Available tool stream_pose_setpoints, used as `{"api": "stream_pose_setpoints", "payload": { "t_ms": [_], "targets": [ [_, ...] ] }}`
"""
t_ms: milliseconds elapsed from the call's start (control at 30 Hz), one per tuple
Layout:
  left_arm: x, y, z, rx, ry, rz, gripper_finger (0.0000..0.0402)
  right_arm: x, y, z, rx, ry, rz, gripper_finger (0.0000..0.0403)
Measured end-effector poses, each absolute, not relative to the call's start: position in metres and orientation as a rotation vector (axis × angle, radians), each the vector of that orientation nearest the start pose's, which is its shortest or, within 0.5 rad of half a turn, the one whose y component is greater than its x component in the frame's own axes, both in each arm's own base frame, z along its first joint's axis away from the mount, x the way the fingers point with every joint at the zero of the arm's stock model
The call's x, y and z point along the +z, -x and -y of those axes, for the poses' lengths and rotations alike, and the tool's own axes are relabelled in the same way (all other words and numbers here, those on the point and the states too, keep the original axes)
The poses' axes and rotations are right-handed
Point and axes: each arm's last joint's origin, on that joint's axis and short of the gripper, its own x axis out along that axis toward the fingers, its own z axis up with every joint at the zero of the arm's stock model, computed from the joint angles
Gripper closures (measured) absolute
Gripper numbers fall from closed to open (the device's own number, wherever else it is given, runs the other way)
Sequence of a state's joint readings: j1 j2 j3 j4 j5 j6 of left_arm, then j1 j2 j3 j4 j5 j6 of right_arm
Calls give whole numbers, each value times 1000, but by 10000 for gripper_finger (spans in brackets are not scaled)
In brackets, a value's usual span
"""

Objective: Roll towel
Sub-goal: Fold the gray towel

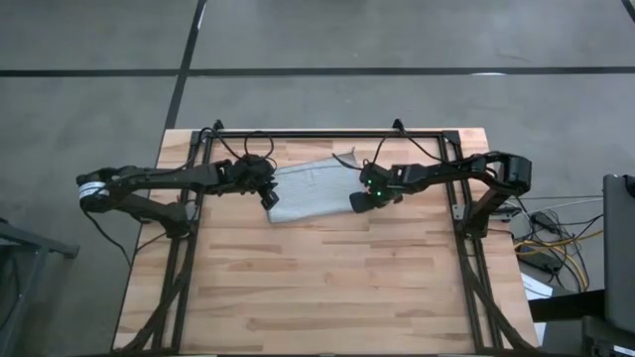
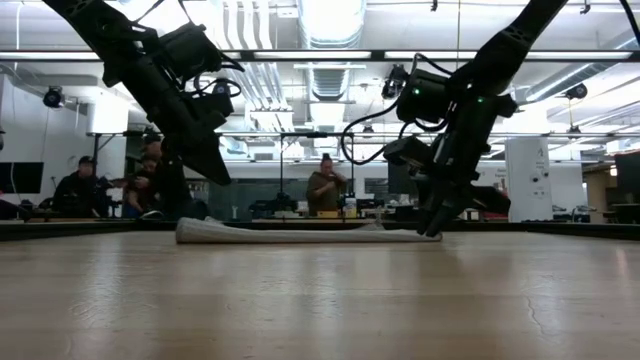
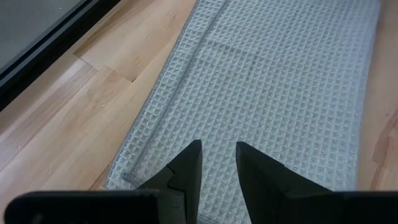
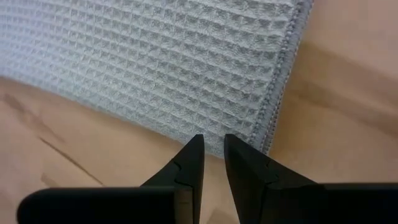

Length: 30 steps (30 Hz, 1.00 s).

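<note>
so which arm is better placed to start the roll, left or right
Probably the left. Its tool is already over the towel at its left end, fingers slightly apart. The right tool sits at the towel's right near corner, mostly over bare table.

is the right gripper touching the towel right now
Cannot tell. In the right wrist view the right gripper sits at the towel edge; no view shows contact or gap plainly.

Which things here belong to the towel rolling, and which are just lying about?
Part of the job:
- towel, flat on the wooden table
- left gripper at its left end, jaws narrowly parted
- right gripper at its right end, jaws narrowly parted

Just there:
- black frame rails around the table
- cables off the right edge
- people seated in the room behind
</note>
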<state>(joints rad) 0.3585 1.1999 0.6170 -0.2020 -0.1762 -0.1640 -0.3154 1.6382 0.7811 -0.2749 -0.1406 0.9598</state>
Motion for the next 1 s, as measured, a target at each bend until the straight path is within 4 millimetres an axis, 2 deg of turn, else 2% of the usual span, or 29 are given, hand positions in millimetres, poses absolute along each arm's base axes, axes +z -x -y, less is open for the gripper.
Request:
{"api": "stream_pose_setpoints", "payload": {
  "t_ms": [600,1000],
  "targets": [
    [197,-214,-85,571,224,-748,298,134,-278,18,-608,-1130,-1101,342],
    [197,-214,-85,571,224,-748,298,142,-271,-21,-564,-1065,-1157,342]
  ]
}}
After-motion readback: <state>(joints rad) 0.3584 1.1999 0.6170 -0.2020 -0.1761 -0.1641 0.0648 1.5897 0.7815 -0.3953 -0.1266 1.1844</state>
